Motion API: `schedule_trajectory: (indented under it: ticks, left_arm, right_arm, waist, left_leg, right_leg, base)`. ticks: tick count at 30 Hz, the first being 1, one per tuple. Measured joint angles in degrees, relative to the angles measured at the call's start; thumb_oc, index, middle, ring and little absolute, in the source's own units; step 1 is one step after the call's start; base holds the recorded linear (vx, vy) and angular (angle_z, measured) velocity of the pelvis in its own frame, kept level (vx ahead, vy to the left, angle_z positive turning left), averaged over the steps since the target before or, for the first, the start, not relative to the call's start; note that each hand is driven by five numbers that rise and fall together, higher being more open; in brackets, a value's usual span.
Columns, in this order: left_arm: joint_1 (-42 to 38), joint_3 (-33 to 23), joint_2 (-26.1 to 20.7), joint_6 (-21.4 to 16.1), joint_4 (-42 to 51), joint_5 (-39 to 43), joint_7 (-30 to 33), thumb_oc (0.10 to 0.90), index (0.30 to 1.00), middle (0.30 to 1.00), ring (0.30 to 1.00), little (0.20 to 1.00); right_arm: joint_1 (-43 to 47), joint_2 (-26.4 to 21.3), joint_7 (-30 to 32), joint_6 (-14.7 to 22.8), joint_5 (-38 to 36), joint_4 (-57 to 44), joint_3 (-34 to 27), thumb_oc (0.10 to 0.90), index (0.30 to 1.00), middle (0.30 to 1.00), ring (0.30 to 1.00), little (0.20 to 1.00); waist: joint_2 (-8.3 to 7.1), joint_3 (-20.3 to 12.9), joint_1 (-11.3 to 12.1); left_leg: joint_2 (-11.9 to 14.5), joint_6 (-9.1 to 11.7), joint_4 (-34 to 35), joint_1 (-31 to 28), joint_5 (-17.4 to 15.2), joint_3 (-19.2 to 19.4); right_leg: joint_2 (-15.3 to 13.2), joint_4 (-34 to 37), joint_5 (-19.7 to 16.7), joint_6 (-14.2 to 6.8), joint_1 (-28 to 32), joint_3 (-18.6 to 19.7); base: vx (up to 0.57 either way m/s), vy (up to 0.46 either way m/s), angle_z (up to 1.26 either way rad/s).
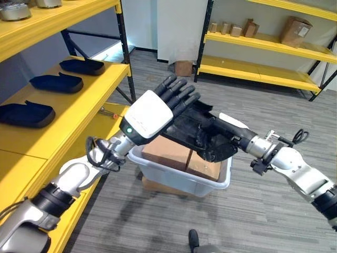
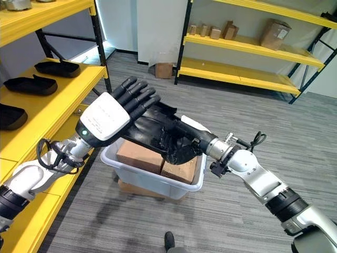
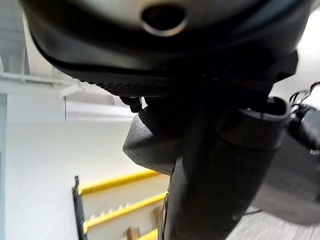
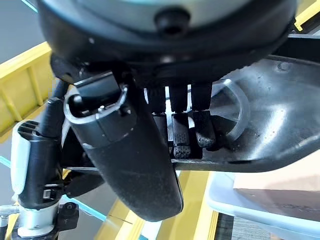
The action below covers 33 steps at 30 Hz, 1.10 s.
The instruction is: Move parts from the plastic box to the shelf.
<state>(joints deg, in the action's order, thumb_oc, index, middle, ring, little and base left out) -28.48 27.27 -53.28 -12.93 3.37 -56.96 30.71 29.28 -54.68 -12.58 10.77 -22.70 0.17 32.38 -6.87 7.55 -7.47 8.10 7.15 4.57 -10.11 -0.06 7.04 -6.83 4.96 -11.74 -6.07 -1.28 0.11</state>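
Note:
A black moulded part (image 1: 199, 120) hangs above the white plastic box (image 1: 179, 178). My right hand (image 1: 220, 143) comes in from the right and is shut on the part. In the right wrist view its fingers (image 4: 181, 136) curl over the part's (image 4: 280, 117) edge. My left hand (image 1: 151, 113), with its white back cover, lies against the part's near side, its fingers straight and pointing up. Brown cardboard blocks (image 1: 166, 151) lie in the box. Three similar black parts (image 1: 57, 83) rest on the yellow shelf (image 1: 84, 108) at the left.
The plastic box stands on a flat cardboard piece (image 1: 158, 186) on the grey floor, a short way out from the left shelf. A second yellow rack (image 1: 253, 74) at the back holds cardboard boxes (image 1: 295, 29). A small carton (image 1: 183, 67) sits on the floor near it.

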Motion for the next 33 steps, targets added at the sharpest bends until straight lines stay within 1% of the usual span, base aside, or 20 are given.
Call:
schedule_trajectory:
  ticks: [1, 3, 6, 11, 16, 17, 18, 23, 33]
  left_arm:
    - [1.06, -1.19, 1.46, -0.07, 0.87, 0.37, 0.16, 0.900, 1.000, 1.000, 1.000, 1.000]
    - [1.92, -1.79, 2.84, -0.52, 2.19, 0.49, 0.31, 0.900, 1.000, 1.000, 1.000, 1.000]
    - [2.66, -1.79, 2.90, -1.39, 4.31, 0.49, 0.32, 0.900, 1.000, 1.000, 1.000, 1.000]
    - [2.66, -1.81, 2.87, -2.55, 5.16, 0.51, 0.35, 0.900, 1.000, 1.000, 1.000, 1.000]
    - [2.91, -1.81, 2.82, -2.56, 4.92, 0.66, 0.32, 0.900, 1.000, 1.000, 1.000, 1.000]
    - [3.00, -1.81, 2.82, -2.58, 4.93, 0.98, 0.32, 0.600, 0.580, 0.580, 0.580, 0.580]
    - [3.13, -1.81, 2.83, -2.58, 4.92, 1.69, 0.31, 0.400, 0.300, 0.300, 0.300, 0.300]
    - [3.23, -1.76, 2.85, -2.62, 4.88, 2.70, 0.25, 0.400, 0.300, 0.300, 0.300, 0.300]
    - [3.24, -1.71, 2.45, -2.51, 1.69, 2.71, -0.25, 0.400, 0.300, 0.300, 0.300, 0.300]
  right_arm:
    - [-0.01, 0.00, 0.01, 0.06, 0.00, -0.03, -0.13, 0.400, 0.300, 0.300, 0.300, 0.300]
    - [-0.01, 0.00, 0.05, 0.20, 0.00, -0.18, -0.30, 0.400, 0.300, 0.300, 0.300, 0.300]
    - [-0.01, 0.05, 0.07, 0.54, 0.00, -0.35, -0.59, 0.400, 0.300, 0.300, 0.300, 0.300]
    - [-0.01, 0.09, 0.11, 1.22, 0.01, -0.35, -1.20, 0.400, 0.300, 0.300, 0.300, 0.300]
    - [-0.01, 0.09, 0.57, 1.50, 0.02, -0.36, -1.68, 0.400, 0.300, 0.300, 0.300, 0.300]
    - [-0.01, 0.09, 0.57, 1.50, 0.02, -0.36, -1.68, 0.400, 0.300, 0.300, 0.300, 0.300]
    - [-0.01, 0.09, 0.57, 1.50, 0.02, -0.36, -1.68, 0.400, 0.300, 0.300, 0.300, 0.300]
    - [0.00, 0.09, 0.59, 1.52, 0.02, -0.36, -1.68, 0.400, 0.300, 0.300, 0.300, 0.300]
    - [-0.03, 0.10, 0.62, 1.91, 0.03, -0.40, -2.20, 0.400, 0.300, 0.300, 0.300, 0.300]
  waist:
    - [-0.01, -0.01, 0.02]
    - [-0.04, -0.03, 0.09]
    - [-0.04, -0.03, 0.07]
    - [-0.04, -0.03, 0.15]
    - [-0.04, -0.03, 0.19]
    - [-0.04, -0.03, 0.21]
    - [-0.04, -0.03, 0.21]
    - [-0.04, -0.03, 0.25]
    - [-0.03, -0.03, -0.01]
  left_leg:
    - [0.00, -0.01, 0.00, 0.00, -0.01, 0.09]
    - [0.00, -0.01, 0.00, -0.05, -0.03, 0.15]
    - [0.00, -0.02, 0.00, -0.05, -0.04, 0.19]
    - [-0.02, -0.02, 0.00, -0.05, -0.04, 0.18]
    - [-0.02, -0.03, 0.00, -0.05, -0.05, 0.18]
    - [-0.03, -0.03, 0.00, -0.05, -0.06, 0.18]
    - [-0.06, -0.03, 0.00, -0.05, -0.06, 0.18]
    - [-0.14, -0.04, -0.01, -0.04, -0.07, 0.20]
    - [-0.16, -0.04, -0.01, -0.06, -0.07, 0.29]
  right_leg:
    - [0.01, 0.00, 0.04, 0.06, -0.03, 0.15]
    - [0.04, 0.00, 0.06, 0.08, -0.04, 0.22]
    - [0.05, 0.00, 0.10, 0.05, -0.05, 0.26]
    - [0.05, 0.00, 0.10, 0.06, -0.05, 0.26]
    - [0.06, 0.00, 0.13, 0.06, -0.05, 0.26]
    - [0.06, 0.00, 0.13, 0.06, -0.05, 0.26]
    - [0.06, 0.00, 0.13, 0.06, -0.05, 0.26]
    - [0.06, 0.00, 0.13, 0.06, -0.08, 0.27]
    - [0.06, -0.01, 0.11, 0.08, -0.11, 0.36]
  base:
    - [0.00, -0.001, -0.04]
    - [0.00, 0.000, 0.00]
    - [0.00, 0.000, 0.00]
    - [0.00, 0.000, 0.00]
    - [0.00, 0.000, 0.00]
    - [0.00, 0.000, 0.00]
    - [0.00, 0.000, 0.00]
    - [0.00, 0.000, 0.00]
    - [0.00, 0.000, 0.00]
